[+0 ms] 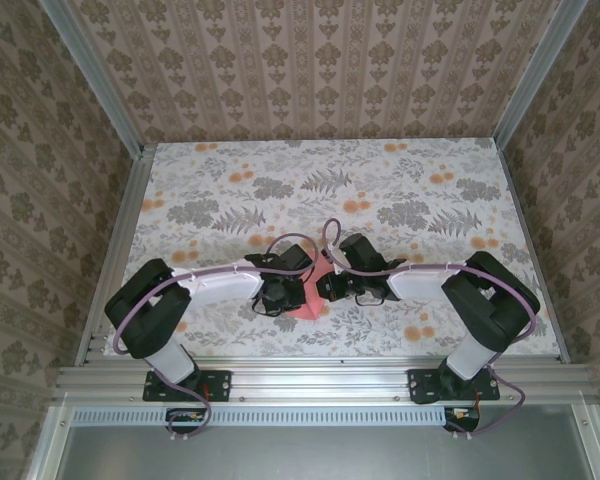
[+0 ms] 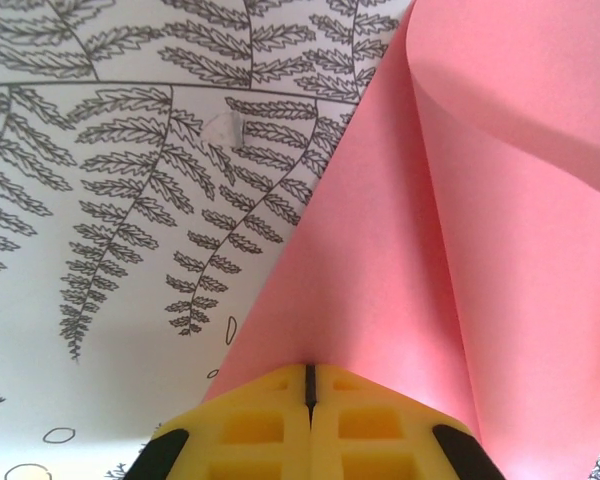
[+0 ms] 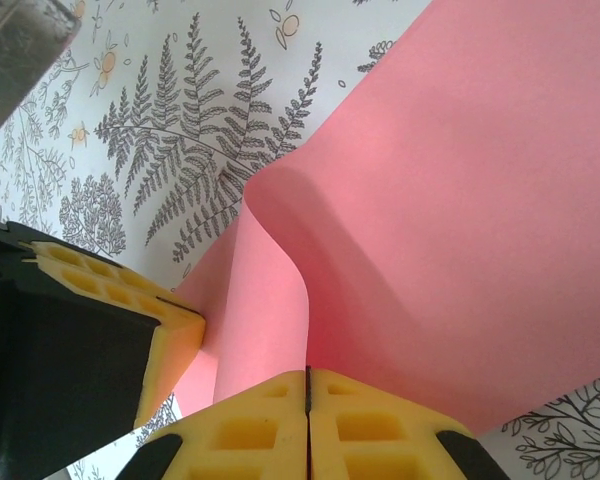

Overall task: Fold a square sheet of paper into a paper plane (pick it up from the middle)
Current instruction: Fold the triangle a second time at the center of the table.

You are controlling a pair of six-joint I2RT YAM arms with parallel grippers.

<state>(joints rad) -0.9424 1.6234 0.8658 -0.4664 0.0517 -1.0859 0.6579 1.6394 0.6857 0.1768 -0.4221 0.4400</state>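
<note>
Lightly pinched, the paper [image 1: 306, 303] curls up just ahead of the left gripper [image 2: 309, 385] and the right gripper [image 3: 308, 385], each clamped shut on it, close beside one another. Thin, light and floppy, it will likely crease under any squeeze; edges and corners look the safest hold

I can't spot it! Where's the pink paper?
From above, the square sheet of paper is at the near middle of the table, gripped by the left gripper and the right gripper.
</note>
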